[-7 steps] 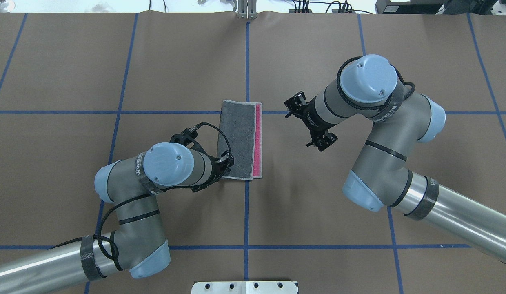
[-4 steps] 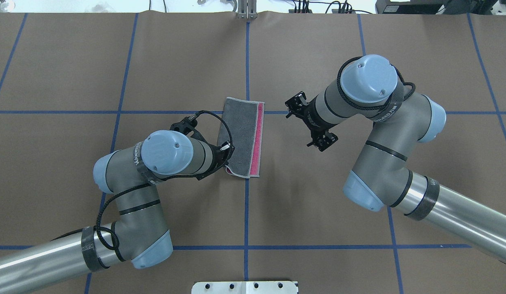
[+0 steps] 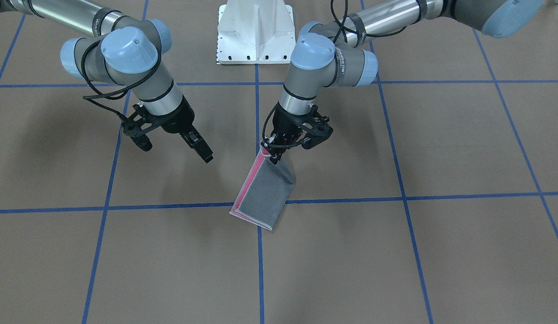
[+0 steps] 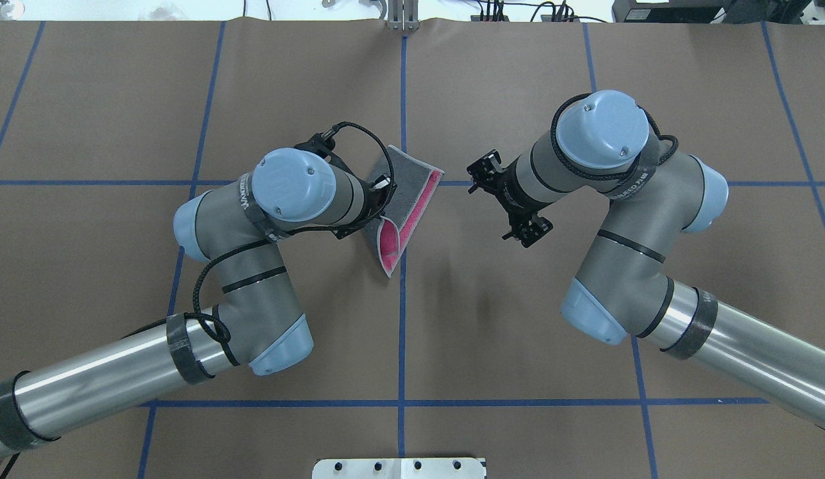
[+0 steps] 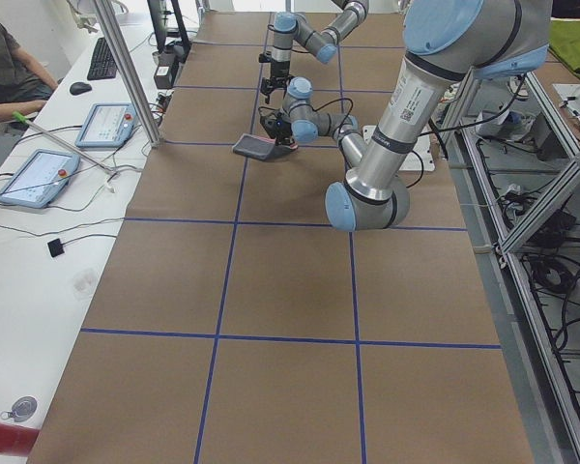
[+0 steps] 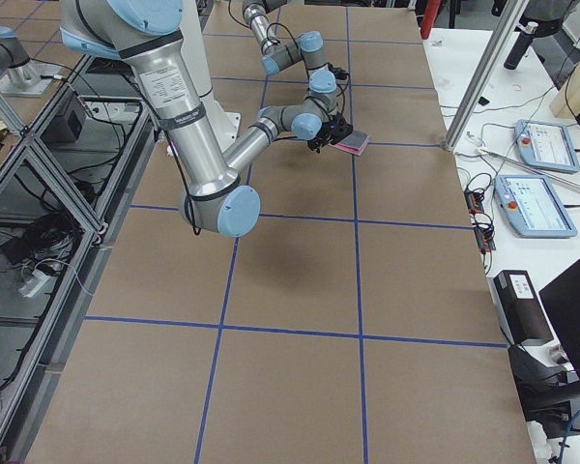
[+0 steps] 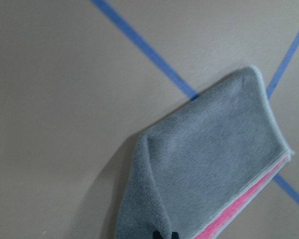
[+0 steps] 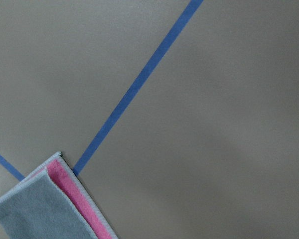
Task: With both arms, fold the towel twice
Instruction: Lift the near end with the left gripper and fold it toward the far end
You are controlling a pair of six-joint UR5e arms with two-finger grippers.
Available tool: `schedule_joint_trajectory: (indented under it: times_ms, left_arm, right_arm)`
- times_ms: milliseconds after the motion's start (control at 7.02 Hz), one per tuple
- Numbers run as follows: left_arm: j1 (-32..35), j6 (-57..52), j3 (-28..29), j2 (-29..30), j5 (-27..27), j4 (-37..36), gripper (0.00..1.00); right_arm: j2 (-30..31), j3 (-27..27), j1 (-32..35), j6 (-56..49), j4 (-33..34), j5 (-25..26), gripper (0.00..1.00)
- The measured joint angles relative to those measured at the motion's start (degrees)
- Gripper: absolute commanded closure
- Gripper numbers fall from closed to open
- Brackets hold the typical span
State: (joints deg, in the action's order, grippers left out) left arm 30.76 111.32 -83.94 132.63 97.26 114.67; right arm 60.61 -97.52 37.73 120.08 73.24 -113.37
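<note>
Pinching one end of the folded towel (image 3: pixel 264 194), the left gripper (image 3: pixel 273 155) has its jaws closed tight on the cloth and holds that end up off the table (image 3: pixel 441 135). From across the table, the towel slopes down from the gripper to its other end. That end rests on the brown paper right by the crossing of two blue tape lines (image 3: pixel 405 197) in the middle of the table. It is folded in half, dark grey face outward. A bright pink strip and the light grey stitched border show along one long edge.

Seen from above, the raised end gapes a little, so pink shows inside the fold. The left wrist camera shows two black fingertips (image 7: pixel 158 235) meeting on the grey cloth at the bottom of its picture.

The right gripper (image 3: pixel 207 156) hangs above the table off to the side of the towel, clear of it and touching nothing. Its jaws stand wide open. Its wrist camera looks down on one corner of the towel lying beside a tape line. A white base pedestal (image 3: pixel 254 31) sits between the two arms.
</note>
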Motion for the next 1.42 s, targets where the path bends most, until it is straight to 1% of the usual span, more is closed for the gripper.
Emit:
schedule_joint_trajectory:
  times_ms: [854, 1139, 1424]
  left_arm:
    - [4.61, -1.45, 16.13, 12.31, 0.02, 1.33, 1.00]
    - [5.27, -1.44, 21.35, 14.68, -0.10, 4.79, 1.00]
    - [5.81, -1.34, 23.79, 16.27, -0.16, 6.22, 1.00]
  right_arm:
    - [0.47, -0.11, 0.71, -0.72, 0.06, -0.10, 0.00]
    - [0.82, -0.26, 1.02, -0.72, 0.06, -0.10, 0.00]
    - [1.41, -0.31, 1.31, -1.43, 0.06, -0.09, 0.00]
